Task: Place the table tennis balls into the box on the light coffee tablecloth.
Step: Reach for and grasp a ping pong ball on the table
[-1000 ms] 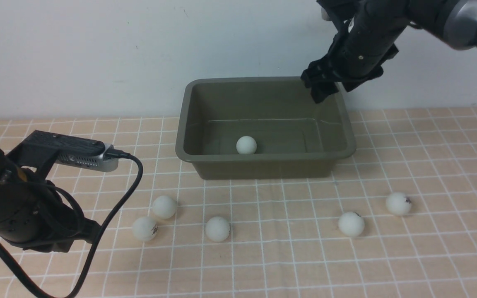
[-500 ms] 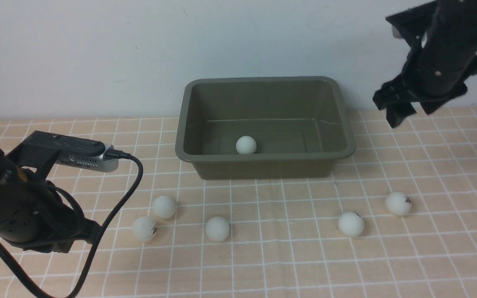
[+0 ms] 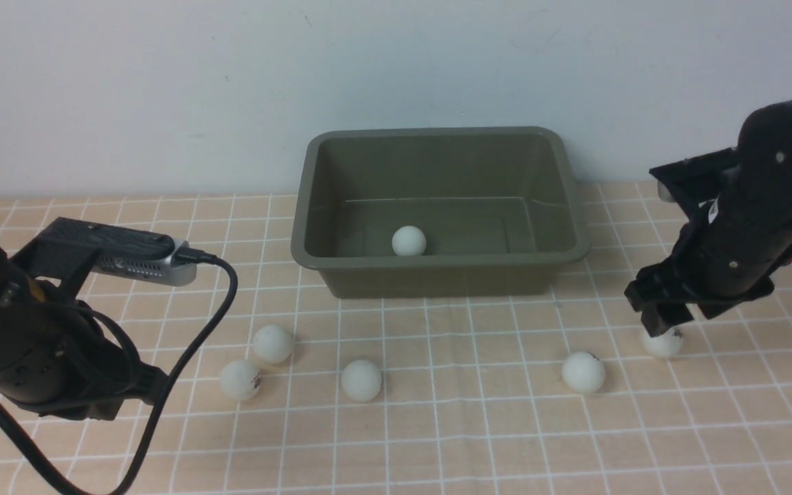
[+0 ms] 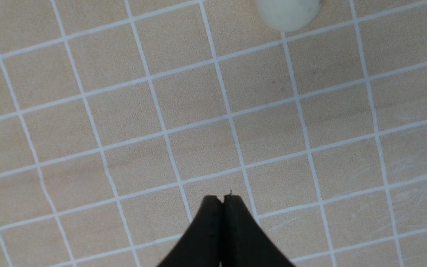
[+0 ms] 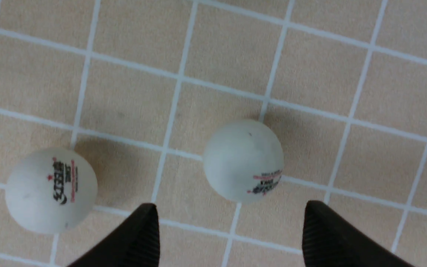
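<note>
One ball (image 3: 409, 241) in box (image 3: 313, 206), five outside

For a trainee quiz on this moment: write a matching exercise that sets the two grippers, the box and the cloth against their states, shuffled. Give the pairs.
Column one
1. left gripper
2. right gripper
3. box
4. cloth

Column two
A. holds one ball
B. shut, nothing in it
C. open, over a printed ball
D. five balls lie on it

Pairs: 1-B, 2-C, 3-A, 4-D
</note>
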Controlling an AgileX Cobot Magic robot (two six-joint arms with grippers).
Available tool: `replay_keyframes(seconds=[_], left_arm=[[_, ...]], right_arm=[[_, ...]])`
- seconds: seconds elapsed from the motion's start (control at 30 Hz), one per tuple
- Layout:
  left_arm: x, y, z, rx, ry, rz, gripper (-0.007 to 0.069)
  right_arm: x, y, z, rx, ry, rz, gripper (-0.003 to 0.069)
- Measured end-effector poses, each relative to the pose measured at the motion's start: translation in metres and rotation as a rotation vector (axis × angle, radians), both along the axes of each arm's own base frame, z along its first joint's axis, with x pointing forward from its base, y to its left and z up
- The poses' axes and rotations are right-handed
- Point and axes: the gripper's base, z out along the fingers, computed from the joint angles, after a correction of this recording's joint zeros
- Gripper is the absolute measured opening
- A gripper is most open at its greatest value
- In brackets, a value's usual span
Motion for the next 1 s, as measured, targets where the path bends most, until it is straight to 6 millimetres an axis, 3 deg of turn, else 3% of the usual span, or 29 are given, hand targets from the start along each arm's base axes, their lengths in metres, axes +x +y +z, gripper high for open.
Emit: replay_keyframes(seconds=[0.23,0.8,1.0], left_arm=[[0.0,0.0,0.0,0.0,0.0,0.0,-0.0069],[0.0,0.0,0.0,0.0,0.001,0.0,-0.0069],[0.0,0.0,0.0,0.0,0.001,0.0,-0.0069]], right_arm=[[0.011,0.001,-0.01,-0.007,-0.06,0.02,0.0473],[0.02,0.001,-0.051,-0.047,0.019,0.027,0.0471],[0.02,0.0,-0.058,-0.06,0.041,0.033,0.0363]])
